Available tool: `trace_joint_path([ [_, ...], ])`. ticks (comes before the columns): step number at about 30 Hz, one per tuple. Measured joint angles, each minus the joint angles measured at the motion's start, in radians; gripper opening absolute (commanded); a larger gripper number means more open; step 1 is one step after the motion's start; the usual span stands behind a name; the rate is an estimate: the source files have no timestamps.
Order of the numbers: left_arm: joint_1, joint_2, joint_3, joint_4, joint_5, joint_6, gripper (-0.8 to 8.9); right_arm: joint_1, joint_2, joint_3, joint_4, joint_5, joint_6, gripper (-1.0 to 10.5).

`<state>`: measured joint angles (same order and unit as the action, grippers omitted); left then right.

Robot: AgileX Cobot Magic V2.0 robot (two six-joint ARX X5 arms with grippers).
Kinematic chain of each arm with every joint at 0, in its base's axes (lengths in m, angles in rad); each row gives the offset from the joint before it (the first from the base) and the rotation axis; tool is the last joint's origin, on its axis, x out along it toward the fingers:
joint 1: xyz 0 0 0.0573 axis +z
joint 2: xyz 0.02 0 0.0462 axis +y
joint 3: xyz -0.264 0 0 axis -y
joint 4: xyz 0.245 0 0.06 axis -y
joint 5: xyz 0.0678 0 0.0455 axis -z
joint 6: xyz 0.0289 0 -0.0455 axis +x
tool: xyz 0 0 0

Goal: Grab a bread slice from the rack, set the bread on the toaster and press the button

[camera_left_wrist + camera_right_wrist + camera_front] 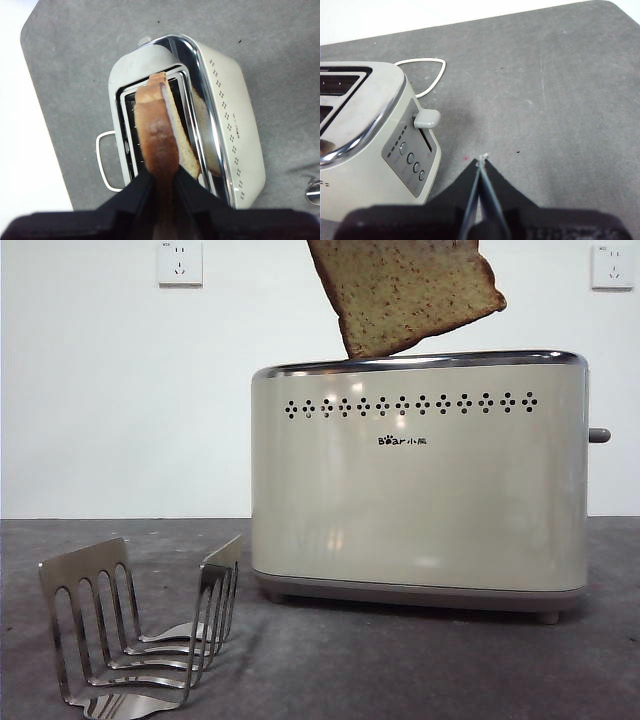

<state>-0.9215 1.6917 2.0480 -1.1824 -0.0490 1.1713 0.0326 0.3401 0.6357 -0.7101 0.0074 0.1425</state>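
Note:
My left gripper (161, 176) is shut on the slice of bread (159, 130). It holds the slice tilted above the toaster's (420, 480) top slots, its lower corner just at the chrome rim (400, 295). The left gripper itself is out of the front view. The toaster also shows in the left wrist view (227, 120) and the right wrist view (365, 135). The button (427, 118), a grey lever, sticks out of the toaster's narrow end and is up; it also shows in the front view (599, 435). My right gripper (481, 161) is shut and empty, beside that end. The steel rack (140, 630) stands empty at the front left.
A white cable loop (427, 70) lies on the grey mat behind the toaster. Two white wall sockets (180, 262) sit high on the back wall. A row of small round knobs (412, 160) is below the lever. The mat's edge (30, 75) borders a white surface.

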Motion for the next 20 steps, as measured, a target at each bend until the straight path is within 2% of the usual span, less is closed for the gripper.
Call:
trace_joint_path([
  [8, -0.008, 0.000, 0.000, 0.051, 0.006, 0.000, -0.10, 0.000, 0.000, 0.000, 0.000, 0.000, 0.000, 0.0],
  [20, 0.013, 0.010, 0.000, -0.011, 0.010, 0.000, -0.10, 0.000, 0.000, 0.000, 0.000, 0.000, 0.000, 0.0],
])
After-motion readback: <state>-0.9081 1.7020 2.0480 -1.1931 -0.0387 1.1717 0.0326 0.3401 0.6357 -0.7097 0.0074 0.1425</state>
